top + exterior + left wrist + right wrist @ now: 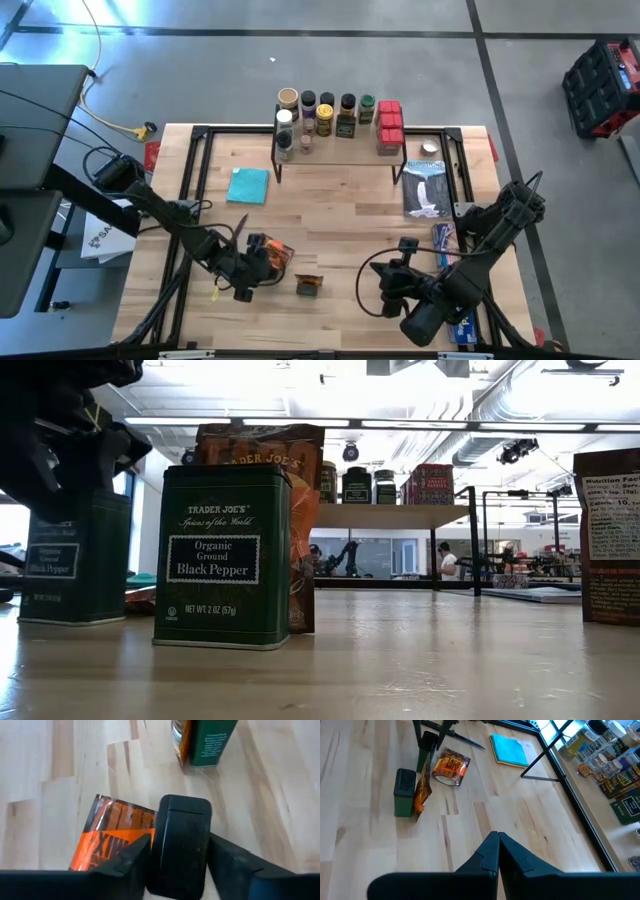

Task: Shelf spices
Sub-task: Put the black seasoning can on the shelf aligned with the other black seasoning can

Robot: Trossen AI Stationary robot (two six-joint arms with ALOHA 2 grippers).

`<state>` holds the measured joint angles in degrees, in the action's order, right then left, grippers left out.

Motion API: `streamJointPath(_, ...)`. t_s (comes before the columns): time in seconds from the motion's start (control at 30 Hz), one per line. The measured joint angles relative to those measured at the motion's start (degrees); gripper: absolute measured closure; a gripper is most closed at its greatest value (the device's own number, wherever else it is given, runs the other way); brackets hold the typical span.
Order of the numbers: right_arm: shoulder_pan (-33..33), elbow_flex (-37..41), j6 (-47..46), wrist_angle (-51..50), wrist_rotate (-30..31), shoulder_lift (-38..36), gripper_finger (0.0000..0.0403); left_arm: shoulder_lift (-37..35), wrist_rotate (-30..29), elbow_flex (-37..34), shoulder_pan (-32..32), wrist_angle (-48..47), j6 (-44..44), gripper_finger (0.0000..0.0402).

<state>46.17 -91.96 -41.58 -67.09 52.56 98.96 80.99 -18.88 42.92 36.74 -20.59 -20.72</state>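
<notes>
1. Left gripper (250,270) — at about 8 o'clock on the table, its fingers bracket a dark green tin (180,845) from both sides; whether they truly pinch it I cannot tell.
2. Just beside it lies an orange taco-mix packet (449,766). It could be dragged along if the tin is lifted carelessly.
3. A second Black Pepper tin (309,286) stands at 6 o'clock with a packet leaning on it — an arm swinging past could topple both.
4. Right gripper (498,851), at 5 o'clock, is clenched on nothing, waiting.
5. The shelf (335,150) at 12 o'clock already carries jars and red boxes; a tin set down crowded could knock them over.
</notes>
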Motion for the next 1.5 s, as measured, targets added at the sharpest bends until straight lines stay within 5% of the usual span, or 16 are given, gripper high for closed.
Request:
streamJointPath(0.13, 0.8, 0.0, 0.0, 0.0, 0.0, 0.0, 0.0403, 0.0, 2.7, 0.7, -0.9, 0.6, 0.0, 0.0278)
streamJointPath(0.4, 3.9, 0.0, -5.0, -3.1, 0.5, -0.5, 0.0403, 0.0, 3.3, 15.8, -5.4, -14.8, 1.8, 0.028)
streamJointPath(0.73, 5.3, 0.0, -7.5, -5.1, 4.6, -0.9, 0.0403, 0.9, 4.4, 36.0, -23.3, -17.0, 19.6, 0.028)
streamJointPath(1.07, 5.3, 0.0, -7.6, -5.8, 4.7, -0.9, 0.0403, 13.5, 16.7, 50.9, -42.6, -14.6, 36.1, 0.0278)
streamJointPath(1.5, 5.3, 0.0, -9.5, -6.6, 5.6, -0.9, 0.0403, 25.9, 16.9, 57.8, -54.6, -14.7, 45.5, 0.0267)
